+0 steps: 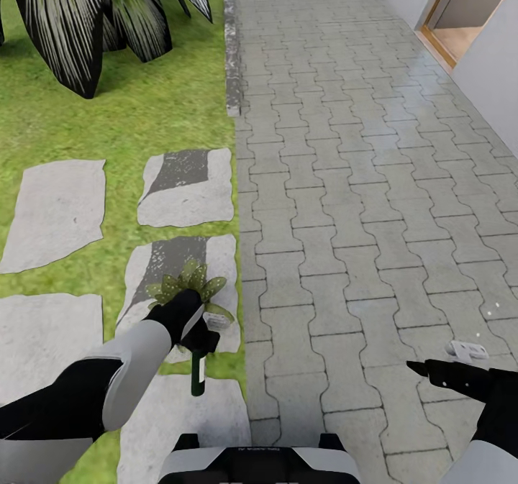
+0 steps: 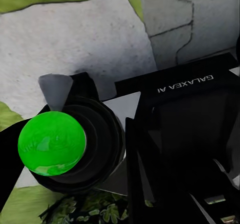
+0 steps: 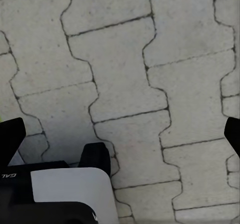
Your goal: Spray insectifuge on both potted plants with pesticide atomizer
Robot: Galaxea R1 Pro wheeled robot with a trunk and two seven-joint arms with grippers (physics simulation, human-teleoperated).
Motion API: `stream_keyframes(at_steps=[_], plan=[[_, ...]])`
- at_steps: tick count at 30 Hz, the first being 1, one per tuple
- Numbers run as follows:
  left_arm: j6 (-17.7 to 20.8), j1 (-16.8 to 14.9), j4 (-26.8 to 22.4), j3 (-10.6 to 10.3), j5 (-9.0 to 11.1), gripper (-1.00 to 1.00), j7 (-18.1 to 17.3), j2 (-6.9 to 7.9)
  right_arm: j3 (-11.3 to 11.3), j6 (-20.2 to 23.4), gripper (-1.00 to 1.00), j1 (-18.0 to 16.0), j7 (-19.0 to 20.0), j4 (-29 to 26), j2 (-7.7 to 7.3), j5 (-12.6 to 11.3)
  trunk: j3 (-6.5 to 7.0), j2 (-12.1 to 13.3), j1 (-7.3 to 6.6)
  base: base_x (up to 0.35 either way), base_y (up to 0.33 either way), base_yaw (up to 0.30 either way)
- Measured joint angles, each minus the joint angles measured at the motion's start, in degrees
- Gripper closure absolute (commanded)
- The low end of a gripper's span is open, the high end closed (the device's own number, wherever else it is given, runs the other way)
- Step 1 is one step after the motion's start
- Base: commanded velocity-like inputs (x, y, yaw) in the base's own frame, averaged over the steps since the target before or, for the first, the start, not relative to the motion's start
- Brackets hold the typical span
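Left claw (image 1: 196, 336) clenched on the pesticide atomizer (image 1: 198, 373), dark green body hanging down over a stepping stone (image 1: 188, 186) at the lawn's (image 1: 108, 124) edge. Trigger head (image 1: 214, 321) pale beside the claw, just in front of a potted plant (image 1: 188, 282) with pointed olive leaves. From the left wrist, bottle's bright green base (image 2: 51, 142) seen end-on. Right claw (image 1: 421, 368) released, fingers spread over grey paving (image 1: 374, 203), well apart from the plant. Striped-leaf palm (image 1: 93, 9) at far left.

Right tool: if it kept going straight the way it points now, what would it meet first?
Probably the grey interlocking paving. The right tool has nothing between its open black fingers and the pavers ahead, though depth is hard to judge.
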Motion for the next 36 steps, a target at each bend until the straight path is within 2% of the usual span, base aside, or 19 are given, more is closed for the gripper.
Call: stream_keyframes(at_steps=[10, 16, 19, 32, 36], plan=[[-0.01, 0.41, 0.09, 0.11, 0.01, 1.00, -0.09, -0.06, 0.00, 0.00, -1.00, -0.02, -0.02, 0.00, 0.00, 0.01, 0.00, 0.00, 0.00, 0.000, 0.000, 0.000], [-0.08, 3.90, 0.02, 0.01, -0.08, 1.00, -0.22, 0.02, 0.00, 0.00, -1.00, -0.01, 0.01, 0.00, 0.00, -0.01, 0.00, 0.00, 0.00, 0.000, 0.000, 0.000], [-0.09, 4.39, 0.01, -0.04, -0.12, 1.00, -0.25, 0.30, 0.00, 0.00, -1.00, 0.01, -0.01, 0.00, 0.00, 0.02, 0.00, 0.00, 0.00, 0.000, 0.000, 0.000], [-0.09, 4.42, 0.00, 0.21, -0.02, 1.00, -0.27, 0.38, 0.00, 0.00, -1.00, 0.01, 0.00, 0.00, 0.00, 0.04, 0.00, 0.00, 0.00, 0.000, 0.000, 0.000], [-0.09, 2.59, -0.08, 0.18, -0.01, 1.00, -0.20, 0.23, 0.00, 0.00, -1.00, -0.02, 0.01, 0.00, 0.00, 0.02, 0.00, 0.00, 0.00, 0.000, 0.000, 0.000]])
